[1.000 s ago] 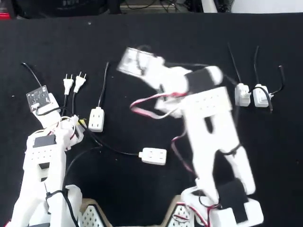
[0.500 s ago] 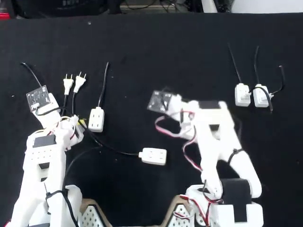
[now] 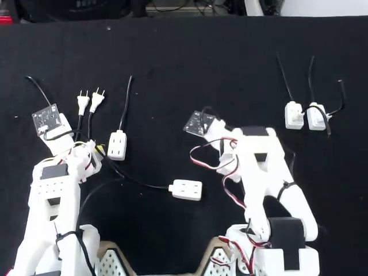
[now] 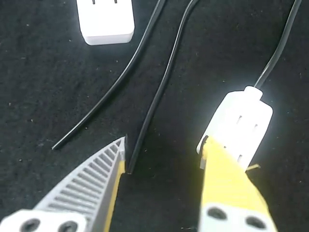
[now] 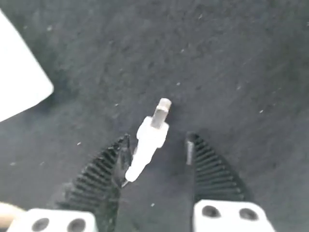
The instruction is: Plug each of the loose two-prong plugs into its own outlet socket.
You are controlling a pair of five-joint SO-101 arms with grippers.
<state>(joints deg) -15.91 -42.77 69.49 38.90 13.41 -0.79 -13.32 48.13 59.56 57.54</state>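
Note:
Two loose two-prong plugs point(image 3: 83, 102) point(image 3: 96, 99) lie side by side at the far left of the black cloth. One white outlet socket point(image 3: 117, 144) lies just right of them, and a second socket point(image 3: 186, 190) sits nearer the front middle. My left gripper point(image 4: 161, 147) is open, its yellow finger point(image 4: 227, 183) touching the near socket point(image 4: 239, 123). My right gripper point(image 5: 157, 142) is open around a small white plug point(image 5: 147, 142), prong pointing away. That plug leans on one black finger point(image 5: 104, 176), with a gap to the other.
Two more white sockets point(image 3: 294, 115) point(image 3: 316, 116) with black cables lie at the far right. Black cables point(image 4: 159, 92) run past the left gripper toward the farther socket point(image 4: 105, 19). The folded right arm point(image 3: 256, 155) covers the table's middle. A white shape point(image 5: 19, 72) sits beside the right gripper.
The right arm has pulled back from a long stretch toward the far middle and folded in over its base. The left arm, plugs and sockets have not moved.

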